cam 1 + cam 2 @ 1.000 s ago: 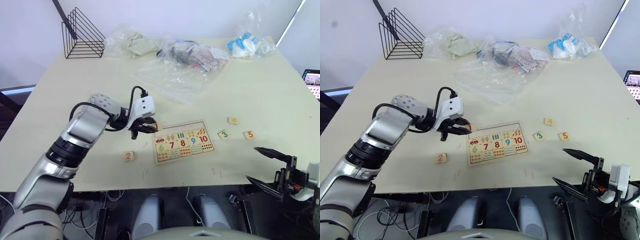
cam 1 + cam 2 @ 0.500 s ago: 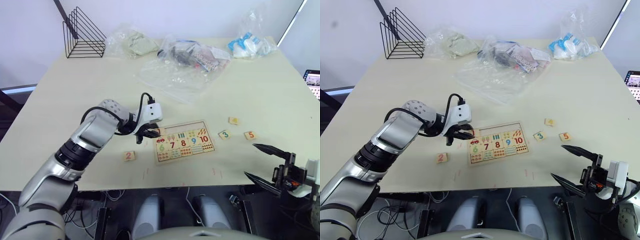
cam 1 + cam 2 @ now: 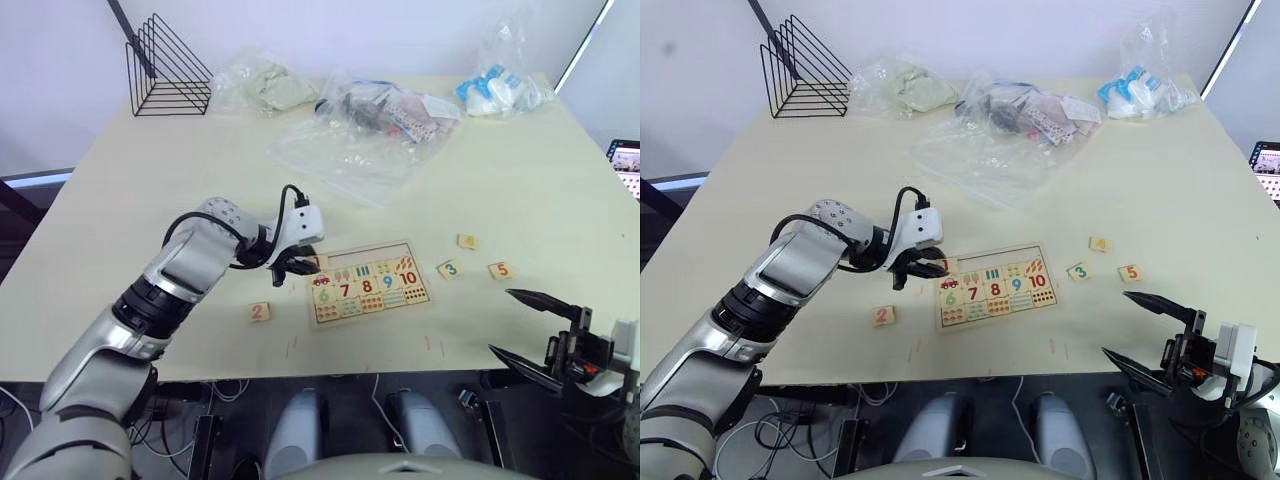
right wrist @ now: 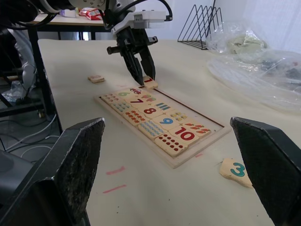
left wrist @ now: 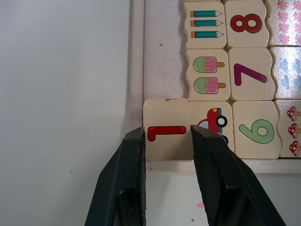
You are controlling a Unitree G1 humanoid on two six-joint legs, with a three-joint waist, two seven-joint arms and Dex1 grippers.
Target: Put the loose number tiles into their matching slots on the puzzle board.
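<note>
Pinching the red 1 tile (image 5: 168, 130) between its 2 black fingers, the left gripper (image 5: 168, 141) holds it at the far-left corner of the puzzle board (image 3: 368, 282), over the first of the slots (image 5: 162, 61) that run along the board's top edge. In the left wrist view the tile overlaps the board's raised frame and partly covers the car picture piece (image 5: 211, 123), so it looks tilted or not yet seated, though from these angles I cannot tell whether any edge is already down in the recess.

The rest of the slot row looks bare. The 2 tile (image 3: 258, 312) lies on the table (image 3: 150, 180) off the board's left side. The 3 tile (image 3: 449, 268), the 5 tile (image 3: 499, 270) and the yellowish tile (image 3: 466, 241) that should be the 4 lie off its right side, well apart from the board.

The right gripper (image 3: 533, 326) hangs at the table's near edge, fingers spread wide and holding nothing.

The risk here is releasing too early: with the tile riding on the frame it could rest crooked or slide out onto the table. Pressing down while misaligned could also shove the light board or lift the neighbouring picture piece.
</note>
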